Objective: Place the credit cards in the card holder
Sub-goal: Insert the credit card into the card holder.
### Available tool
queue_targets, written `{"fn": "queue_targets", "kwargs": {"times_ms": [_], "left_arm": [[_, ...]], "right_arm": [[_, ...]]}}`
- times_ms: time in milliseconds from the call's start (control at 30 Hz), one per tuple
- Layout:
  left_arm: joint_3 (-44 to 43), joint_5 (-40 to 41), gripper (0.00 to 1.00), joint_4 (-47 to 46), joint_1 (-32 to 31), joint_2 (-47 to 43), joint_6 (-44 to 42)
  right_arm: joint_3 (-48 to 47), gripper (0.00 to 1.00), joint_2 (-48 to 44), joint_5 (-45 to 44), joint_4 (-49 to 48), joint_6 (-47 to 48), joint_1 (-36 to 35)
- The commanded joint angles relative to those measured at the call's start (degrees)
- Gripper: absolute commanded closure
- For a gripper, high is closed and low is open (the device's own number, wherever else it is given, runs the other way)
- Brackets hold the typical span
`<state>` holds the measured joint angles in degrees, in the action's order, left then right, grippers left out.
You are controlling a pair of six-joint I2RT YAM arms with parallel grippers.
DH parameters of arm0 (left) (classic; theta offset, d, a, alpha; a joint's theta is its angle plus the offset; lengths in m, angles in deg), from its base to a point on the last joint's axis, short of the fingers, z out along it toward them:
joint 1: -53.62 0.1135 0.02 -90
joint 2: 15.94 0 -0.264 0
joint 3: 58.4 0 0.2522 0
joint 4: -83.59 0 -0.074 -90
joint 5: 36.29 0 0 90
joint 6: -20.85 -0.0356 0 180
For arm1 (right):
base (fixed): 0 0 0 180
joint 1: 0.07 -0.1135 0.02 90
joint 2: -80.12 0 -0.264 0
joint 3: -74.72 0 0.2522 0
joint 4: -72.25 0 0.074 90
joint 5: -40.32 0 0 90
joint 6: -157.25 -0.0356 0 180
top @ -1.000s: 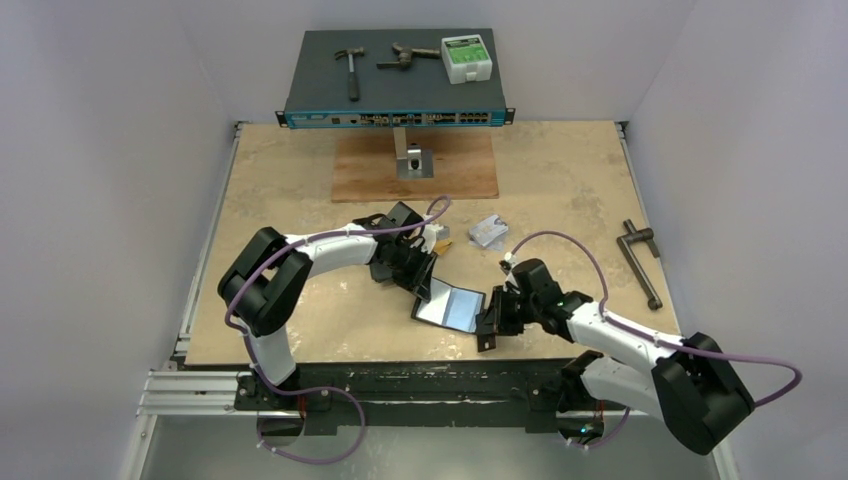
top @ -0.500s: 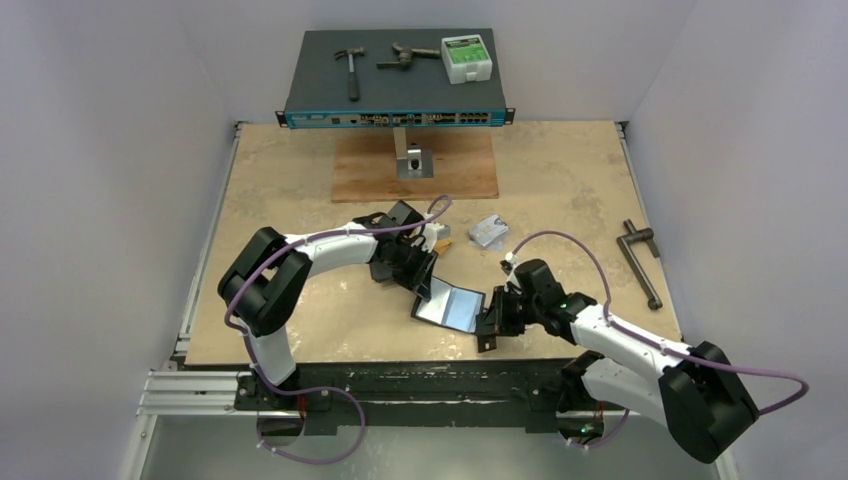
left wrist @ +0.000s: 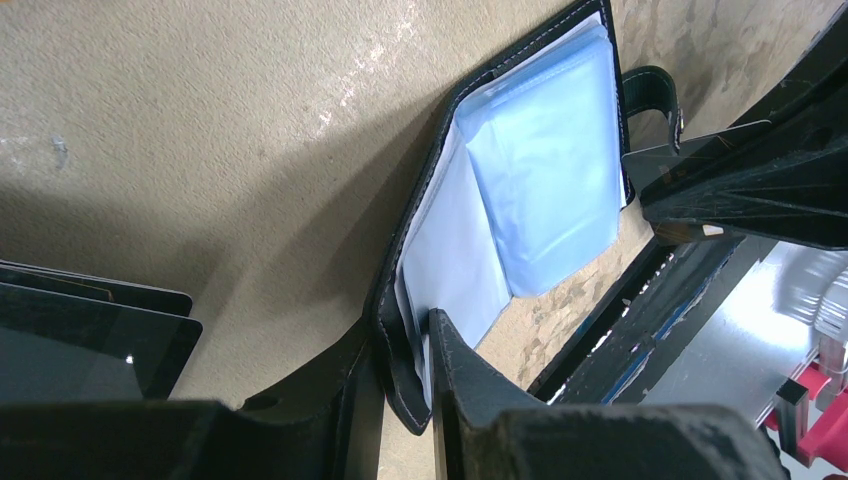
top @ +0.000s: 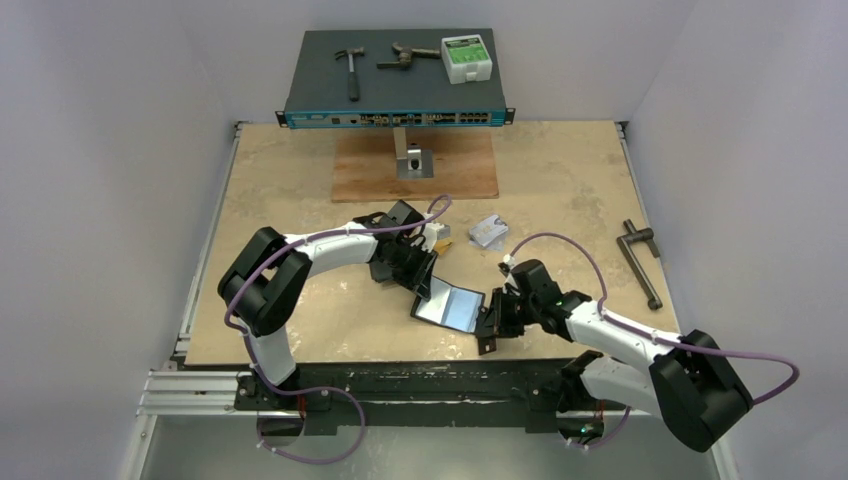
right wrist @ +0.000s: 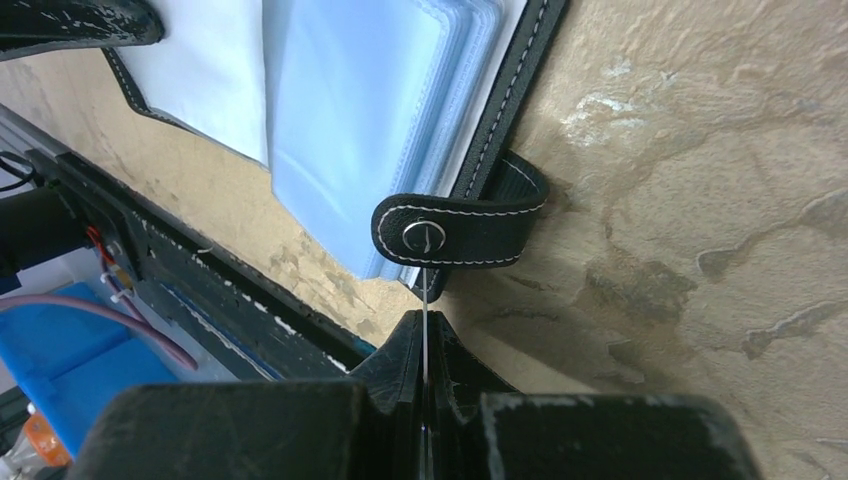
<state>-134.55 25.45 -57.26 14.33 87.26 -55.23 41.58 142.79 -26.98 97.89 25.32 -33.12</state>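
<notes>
My left gripper (left wrist: 402,348) pinches the one card holder (left wrist: 545,150). My right gripper (right wrist: 424,326) clamps one thin card (right wrist: 424,298). Two more lie beyond: gold card (top: 443,243), grey card (top: 488,230).

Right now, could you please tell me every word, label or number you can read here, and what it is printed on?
Nothing here is legible.
Green and white box: label too small to read.
Network switch front: markings blurred.
Silver card: print too small.
Wallet: no writing visible.

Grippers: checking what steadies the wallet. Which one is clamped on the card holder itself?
The left gripper: it pinches the open card holder's cover edge. The right gripper instead pinches a thin card, edge-on beside the snap tab.
</notes>
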Motion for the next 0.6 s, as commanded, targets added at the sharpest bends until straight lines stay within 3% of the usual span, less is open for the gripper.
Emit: {"fn": "queue_targets", "kwargs": {"times_ms": [0, 567], "left_arm": [[-1.87, 0.27, 0.80, -0.09, 0.10, -1.35, -1.07], [-1.95, 0.16, 0.80, -0.17, 0.09, -1.15, -1.08]], "right_arm": [[-1.47, 1.00, -0.42, 1.24, -2.83, 1.15, 0.09], [-1.01, 1.00, 1.35, 2.57, -5.89, 1.14, 0.06]]}}
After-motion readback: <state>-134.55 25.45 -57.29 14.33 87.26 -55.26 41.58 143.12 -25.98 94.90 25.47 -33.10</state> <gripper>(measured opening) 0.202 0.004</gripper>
